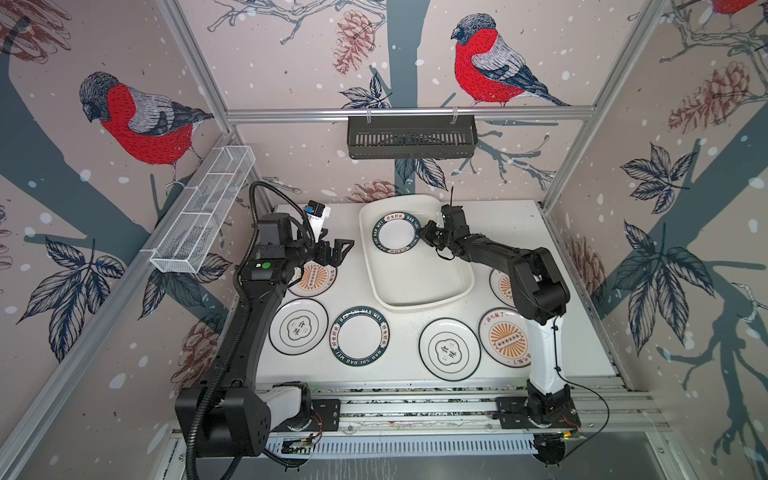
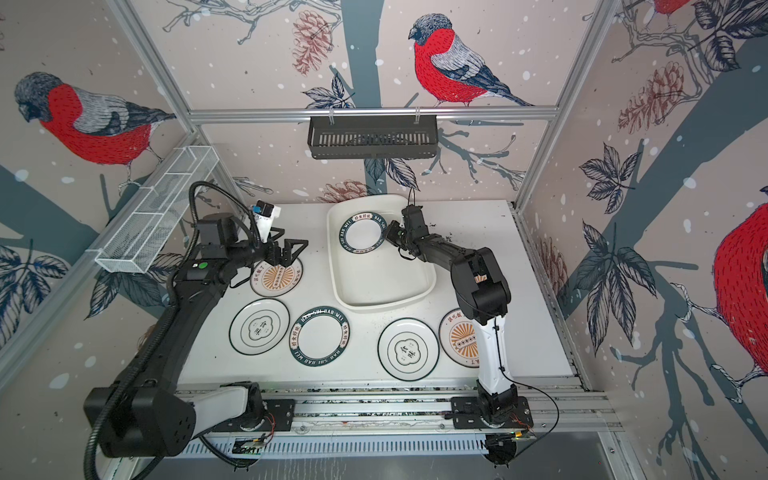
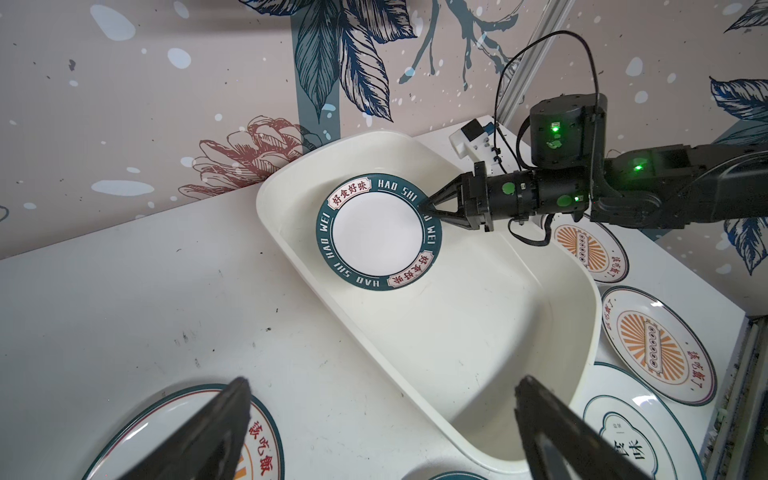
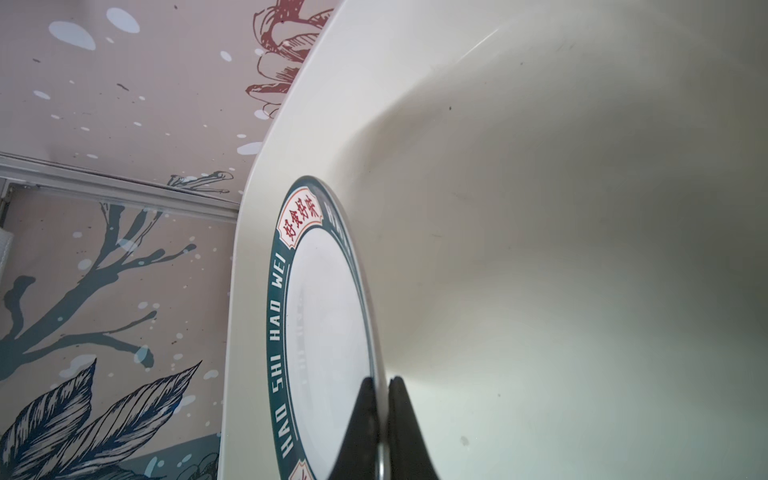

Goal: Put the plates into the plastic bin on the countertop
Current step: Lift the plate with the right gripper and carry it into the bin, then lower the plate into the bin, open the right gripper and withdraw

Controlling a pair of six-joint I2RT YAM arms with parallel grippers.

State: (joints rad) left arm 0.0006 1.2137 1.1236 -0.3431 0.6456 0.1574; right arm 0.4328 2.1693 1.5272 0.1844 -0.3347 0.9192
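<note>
One green-lettered plate (image 1: pixel 395 233) is inside the plastic bin (image 1: pixel 424 274), at its far left corner. The right claw (image 3: pixel 428 206) is clamped on the plate's rim. Whether the plate rests on the bin's floor cannot be told.

Six more plates lie flat on the white desk (image 1: pixel 399 368) outside the bin:
- A left sunburst plate (image 1: pixel 313 280) is just left of the bin.
- Along the near side, from left to right, are a left emblem plate (image 1: pixel 298 328), a second green-lettered plate (image 1: pixel 360 337), a right emblem plate (image 1: pixel 449 350) and a near sunburst plate (image 1: pixel 503 338).
- A third sunburst plate (image 1: pixel 500 284) is right of the bin, mostly hidden behind the right arm.

The left claw (image 1: pixel 343 252) hangs over the left sunburst plate with its jaws spread wide, holding nothing.

A black slotted rack (image 1: pixel 411 137) hangs on the back rail, and a white wire-mesh basket (image 1: pixel 203 212) is on the left one.
</note>
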